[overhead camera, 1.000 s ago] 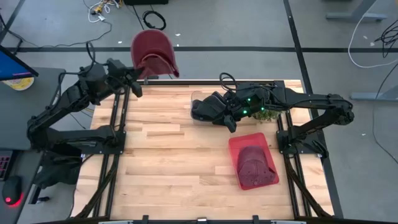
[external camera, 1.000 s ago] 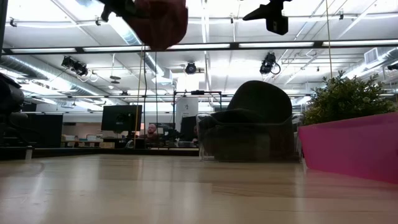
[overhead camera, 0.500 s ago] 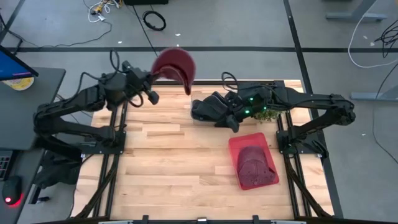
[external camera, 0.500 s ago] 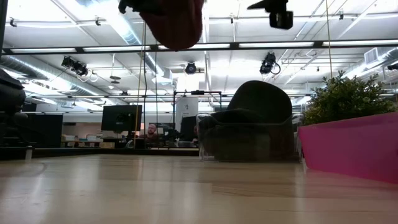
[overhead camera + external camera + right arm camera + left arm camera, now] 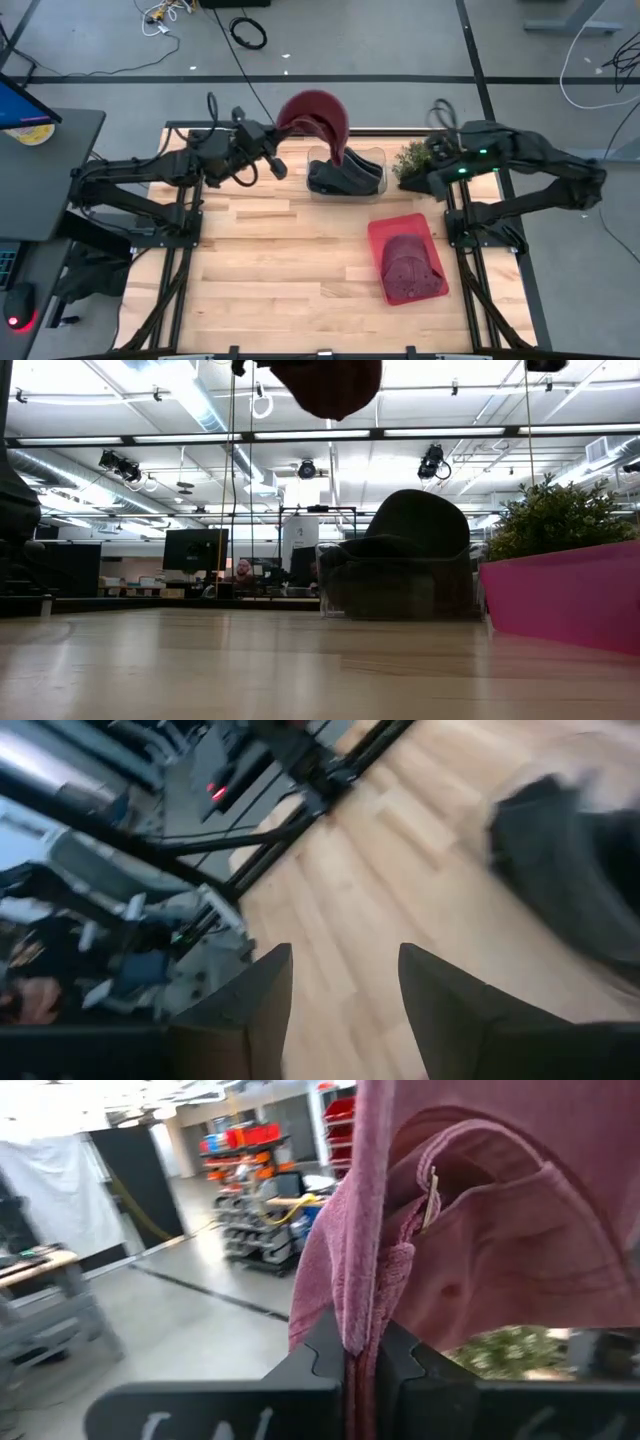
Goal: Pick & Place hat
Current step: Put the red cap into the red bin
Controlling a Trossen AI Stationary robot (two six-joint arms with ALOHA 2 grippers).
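Note:
A dark red hat [image 5: 316, 118] is held by my left gripper [image 5: 279, 150] high above the far middle of the table, just beside a clear bin [image 5: 372, 158]. The hat shows at the top of the low view [image 5: 326, 384]. A black hat [image 5: 340, 177] lies in that bin. My right gripper [image 5: 345, 1010] is open and stands by the table's right side, near a small plant [image 5: 411, 160]. Another dark red hat [image 5: 408, 266] lies in a pink tray [image 5: 380, 232]. My left gripper is shut on the dark red hat's cloth edge [image 5: 352, 1295], pinched between the two fingers; folded cloth runs up from between them. The fingers come from the table's left. The hat is lifted clear, its crown [image 5: 500, 1250] reaching out beyond the fingers.
The clear bin with the black hat [image 5: 405, 555] stands at the far middle of the table. The pink tray [image 5: 560, 595] lies near the right edge, and the plant [image 5: 555, 515] behind it. Bare wood [image 5: 270, 260] spreads over the left and near parts.
My left gripper has carried the dark red hat toward the table's right, from beyond the far left corner to beside the clear bin, the hat turning as it went. My right arm has drawn back from over the bin toward the right edge.

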